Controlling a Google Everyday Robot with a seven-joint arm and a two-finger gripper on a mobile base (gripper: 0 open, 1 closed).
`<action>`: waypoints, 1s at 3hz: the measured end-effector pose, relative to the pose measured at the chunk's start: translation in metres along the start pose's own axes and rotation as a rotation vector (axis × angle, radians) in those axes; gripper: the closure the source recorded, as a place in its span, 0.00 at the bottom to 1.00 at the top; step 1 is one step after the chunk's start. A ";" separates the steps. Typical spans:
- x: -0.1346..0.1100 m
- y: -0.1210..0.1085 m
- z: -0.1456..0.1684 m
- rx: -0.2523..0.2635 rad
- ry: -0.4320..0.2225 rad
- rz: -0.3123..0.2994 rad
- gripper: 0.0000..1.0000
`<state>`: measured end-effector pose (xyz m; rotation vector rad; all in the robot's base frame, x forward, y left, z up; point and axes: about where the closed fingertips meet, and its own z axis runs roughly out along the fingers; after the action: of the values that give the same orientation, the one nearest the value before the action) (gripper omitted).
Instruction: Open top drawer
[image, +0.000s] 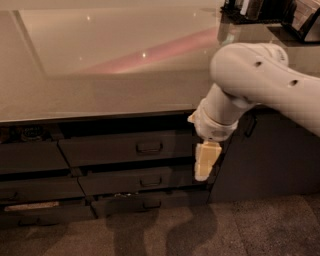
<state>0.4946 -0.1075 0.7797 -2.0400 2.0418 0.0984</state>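
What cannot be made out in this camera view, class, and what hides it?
1. Top drawer interior: camera view, hidden behind its front, under the countertop.
2. Drawer's right end: covered by the end effector, hanging right of the handle.
3. Arm base: cut off by right edge.

Dim, warm light here; white glints and a pink streak of glare lie on the countertop (100, 90). Below the countertop's front edge the gripper (205, 161) hangs pale, with soft shadows crossing the carpet (260, 225) beneath.
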 end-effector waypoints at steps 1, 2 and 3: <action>-0.007 0.003 0.000 -0.014 -0.035 -0.056 0.00; -0.007 0.003 0.000 -0.014 -0.035 -0.056 0.00; -0.006 0.003 0.006 -0.030 -0.037 -0.057 0.00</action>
<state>0.4924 -0.1000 0.7755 -2.0968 1.9703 0.1559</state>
